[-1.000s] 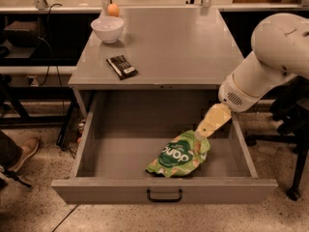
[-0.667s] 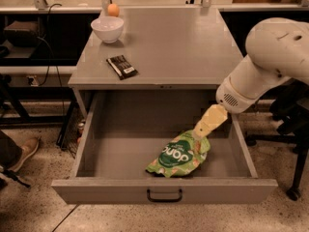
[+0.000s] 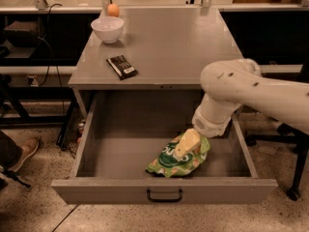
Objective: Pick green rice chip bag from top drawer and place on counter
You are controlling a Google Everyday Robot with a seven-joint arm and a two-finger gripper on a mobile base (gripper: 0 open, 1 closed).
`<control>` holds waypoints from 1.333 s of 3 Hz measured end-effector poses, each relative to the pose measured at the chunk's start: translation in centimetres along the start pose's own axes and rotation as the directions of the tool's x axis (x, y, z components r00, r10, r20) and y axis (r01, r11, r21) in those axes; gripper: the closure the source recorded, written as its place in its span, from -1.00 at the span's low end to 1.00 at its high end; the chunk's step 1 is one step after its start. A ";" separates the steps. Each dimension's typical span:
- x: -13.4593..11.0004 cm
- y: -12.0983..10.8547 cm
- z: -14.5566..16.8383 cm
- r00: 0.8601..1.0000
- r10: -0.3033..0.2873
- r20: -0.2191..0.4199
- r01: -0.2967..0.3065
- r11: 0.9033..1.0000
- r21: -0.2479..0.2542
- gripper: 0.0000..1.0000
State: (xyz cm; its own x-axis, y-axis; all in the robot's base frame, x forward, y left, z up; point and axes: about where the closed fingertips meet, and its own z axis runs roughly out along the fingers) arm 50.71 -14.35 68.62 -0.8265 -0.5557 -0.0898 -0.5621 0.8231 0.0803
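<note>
The green rice chip bag [image 3: 166, 164] lies crinkled on the floor of the open top drawer [image 3: 164, 191], right of centre and near the front panel. My gripper [image 3: 187, 144] hangs from the white arm [image 3: 231, 88], which reaches in from the right. The gripper is down inside the drawer, directly over the bag's upper right part and covering some of it. Whether it touches the bag I cannot tell. The counter [image 3: 169, 42] is the grey top behind the drawer.
On the counter stand a white bowl [image 3: 107, 29] at the back left with an orange ball [image 3: 113, 9] behind it, and a small black wrapper [image 3: 122, 66] near the front left. A person's shoe [image 3: 23, 152] is on the floor at left. A chair base [image 3: 293, 190] stands at right.
The arm has swung left and lower. The gripper has moved from the bag's upper right edge to over the bag. The bag has not moved.
</note>
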 end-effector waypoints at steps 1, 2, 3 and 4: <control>0.0 0.7 2.5 0.986 0.158 -0.057 -0.158 0.987 0.003 -1.00; -0.8 1.4 3.5 0.928 0.366 -0.070 -0.370 0.928 -0.042 -1.00; -2.2 2.7 4.2 0.836 0.542 -0.083 -0.548 0.832 -0.085 -1.00; -3.3 3.7 5.3 0.776 0.622 -0.103 -0.630 0.769 -0.105 -0.63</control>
State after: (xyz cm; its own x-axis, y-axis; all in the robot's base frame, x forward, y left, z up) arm 51.52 -8.84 63.99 -0.9942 0.0684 0.0827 0.0853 0.9711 0.2230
